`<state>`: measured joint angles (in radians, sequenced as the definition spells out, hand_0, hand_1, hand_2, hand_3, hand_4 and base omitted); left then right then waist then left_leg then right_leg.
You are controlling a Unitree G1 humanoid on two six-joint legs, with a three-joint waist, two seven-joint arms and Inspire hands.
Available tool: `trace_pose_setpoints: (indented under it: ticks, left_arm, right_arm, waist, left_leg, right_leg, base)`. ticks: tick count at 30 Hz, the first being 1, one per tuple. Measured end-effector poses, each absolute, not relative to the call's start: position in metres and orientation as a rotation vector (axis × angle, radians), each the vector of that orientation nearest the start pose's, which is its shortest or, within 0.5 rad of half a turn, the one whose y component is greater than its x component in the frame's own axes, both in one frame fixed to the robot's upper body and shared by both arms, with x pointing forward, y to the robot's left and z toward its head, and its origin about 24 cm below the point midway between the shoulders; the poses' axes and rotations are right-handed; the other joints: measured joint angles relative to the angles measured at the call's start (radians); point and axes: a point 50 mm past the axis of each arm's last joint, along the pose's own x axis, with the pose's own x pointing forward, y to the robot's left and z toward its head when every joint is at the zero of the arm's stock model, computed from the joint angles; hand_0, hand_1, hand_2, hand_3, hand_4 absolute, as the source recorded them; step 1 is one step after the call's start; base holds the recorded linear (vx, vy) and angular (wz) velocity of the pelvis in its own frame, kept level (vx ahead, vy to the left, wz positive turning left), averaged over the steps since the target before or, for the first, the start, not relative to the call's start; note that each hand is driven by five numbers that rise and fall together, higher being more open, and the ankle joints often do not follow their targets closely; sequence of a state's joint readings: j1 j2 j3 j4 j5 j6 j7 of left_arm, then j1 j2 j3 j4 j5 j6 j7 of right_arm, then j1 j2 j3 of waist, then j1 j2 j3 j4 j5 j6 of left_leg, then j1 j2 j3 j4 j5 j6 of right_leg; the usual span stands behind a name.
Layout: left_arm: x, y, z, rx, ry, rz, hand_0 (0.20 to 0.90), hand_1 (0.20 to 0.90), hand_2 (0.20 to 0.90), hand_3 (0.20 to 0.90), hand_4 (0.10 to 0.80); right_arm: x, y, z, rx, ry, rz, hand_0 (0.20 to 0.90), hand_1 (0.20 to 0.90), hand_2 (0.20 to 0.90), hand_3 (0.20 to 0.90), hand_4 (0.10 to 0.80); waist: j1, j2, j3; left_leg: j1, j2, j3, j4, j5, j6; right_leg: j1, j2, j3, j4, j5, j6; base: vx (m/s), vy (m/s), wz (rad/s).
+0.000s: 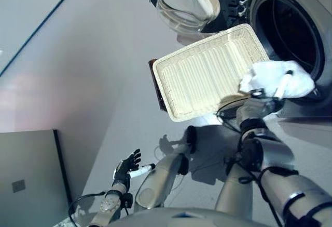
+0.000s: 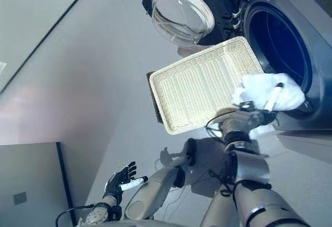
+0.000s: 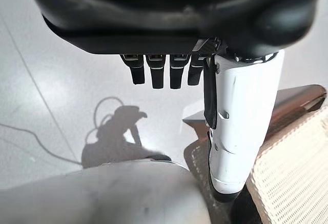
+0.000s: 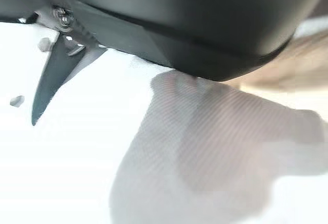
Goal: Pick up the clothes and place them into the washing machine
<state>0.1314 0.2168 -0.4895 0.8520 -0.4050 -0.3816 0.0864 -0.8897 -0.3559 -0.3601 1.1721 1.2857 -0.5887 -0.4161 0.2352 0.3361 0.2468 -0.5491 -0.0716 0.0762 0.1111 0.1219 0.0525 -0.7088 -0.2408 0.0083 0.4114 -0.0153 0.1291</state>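
Note:
My right hand (image 1: 258, 104) is shut on a white cloth (image 1: 277, 77) and holds it at the lower rim of the washing machine's open drum (image 1: 290, 29). The cloth also shows in the right eye view (image 2: 267, 92) and close up in the right wrist view (image 4: 77, 172). The shallow wicker basket (image 1: 207, 76) sits empty on the low dark brown box (image 1: 155, 84), just left of the cloth. My left hand (image 1: 127, 165) hangs low and open over the floor, away from the basket; its fingers (image 3: 159, 70) are straight in the left wrist view.
The machine's round glass door (image 1: 187, 3) stands swung open above the basket. A grey cabinet (image 1: 28, 175) stands at the lower left. Pale floor (image 1: 78, 81) spreads to the left of the basket.

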Motion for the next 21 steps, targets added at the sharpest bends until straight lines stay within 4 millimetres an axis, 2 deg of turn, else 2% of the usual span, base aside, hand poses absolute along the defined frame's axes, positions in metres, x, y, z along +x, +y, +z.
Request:
trace_pose_setpoints:
  ticks: [1,2,3,4,6,8,10,15,21]
  left_arm:
    - [0.125,0.158,-0.129,0.004,0.675,-0.070,0.900,0.900,0.900,0.900,0.800]
    - [0.126,0.157,-0.128,0.000,0.668,-0.071,0.900,0.900,0.900,0.900,0.800]
    - [0.128,0.154,-0.125,-0.004,0.649,-0.094,0.900,0.900,0.900,0.900,0.800]
    - [0.131,0.152,-0.123,-0.009,0.633,-0.111,0.900,0.900,0.900,0.900,0.800]
    - [0.134,0.148,-0.116,-0.022,0.585,-0.140,0.900,0.900,0.900,0.900,0.800]
    - [0.132,0.149,-0.117,-0.044,0.598,-0.127,0.900,0.900,0.900,0.900,0.800]
    - [0.130,0.151,-0.119,-0.054,0.613,-0.114,0.900,0.900,0.900,0.900,0.800]
    - [0.133,0.151,-0.118,-0.089,0.607,-0.100,0.900,0.900,0.900,0.900,0.800]
    - [0.133,0.149,-0.117,-0.096,0.601,-0.123,0.900,0.900,0.900,0.900,0.800]
  right_arm:
    - [0.349,-0.309,0.097,1.245,-0.267,-1.119,0.200,0.200,0.200,0.200,0.300]
    - [0.353,-0.308,0.106,1.262,-0.275,-1.123,0.480,0.480,0.480,0.480,0.500]
    - [0.356,-0.314,0.120,1.300,-0.283,-1.144,0.900,0.900,0.900,0.900,0.800]
    - [0.356,-0.320,0.130,1.302,-0.297,-1.157,0.900,0.900,0.900,0.900,0.800]
    - [0.362,-0.329,0.170,1.287,-0.375,-1.111,0.900,0.900,0.900,0.900,0.800]
    - [0.367,-0.328,0.204,1.223,-0.452,-1.039,0.900,0.900,0.900,0.900,0.800]
    - [0.366,-0.331,0.224,1.118,-0.527,-0.975,0.900,0.900,0.900,0.900,0.800]
    - [0.371,-0.325,0.227,1.088,-0.513,-0.941,0.900,0.900,0.900,0.900,0.800]
    - [0.375,-0.321,0.221,1.097,-0.494,-0.904,0.900,0.900,0.900,0.900,0.800]
  waist:
    - [0.001,0.012,-0.006]
    - [0.002,0.020,-0.011]
    - [0.012,0.036,-0.022]
    - [0.022,0.044,-0.028]
    - [0.036,0.064,-0.029]
    - [0.034,0.069,-0.028]
    - [0.027,0.070,-0.028]
    - [0.014,0.068,-0.027]
    - [0.002,0.062,-0.022]
  left_leg:
    - [0.003,-0.001,-0.001,-0.012,0.005,-0.004]
    - [0.001,-0.001,0.000,-0.019,0.010,-0.003]
    - [0.002,-0.004,-0.001,-0.037,0.018,-0.006]
    - [0.001,-0.007,-0.002,-0.048,0.025,-0.004]
    - [-0.003,-0.024,0.002,-0.066,0.036,-0.003]
    - [-0.005,-0.038,0.008,-0.081,0.039,0.002]
    - [-0.005,-0.044,0.011,-0.088,0.038,0.003]
    - [-0.002,-0.046,0.023,-0.088,0.038,0.014]
    - [0.004,-0.044,-0.005,-0.083,0.038,0.015]
  right_leg:
    - [-0.003,-0.001,0.001,0.002,-0.001,-0.001]
    - [-0.011,-0.002,0.003,0.005,-0.002,0.001]
    - [-0.018,-0.004,0.004,0.006,-0.003,0.001]
    - [-0.025,-0.006,0.004,0.008,-0.005,0.006]
    - [-0.050,-0.018,0.021,0.020,-0.005,0.014]
    - [-0.072,-0.021,0.042,0.015,0.002,0.025]
    - [-0.075,-0.021,0.056,0.004,0.008,0.033]
    - [-0.070,-0.020,0.069,-0.019,0.023,0.040]
    - [-0.062,-0.017,0.063,-0.013,0.020,0.036]
  base:
    - [0.019,0.034,0.02]
    - [0.020,0.055,0.04]
    - [0.022,0.078,0.06]
    - [0.017,0.068,0.05]
    - [0.039,0.072,-0.02]
    - [0.029,0.049,-0.18]
    - [0.025,0.061,-0.17]
    - [0.000,0.017,-0.09]
    - [0.000,0.000,0.00]
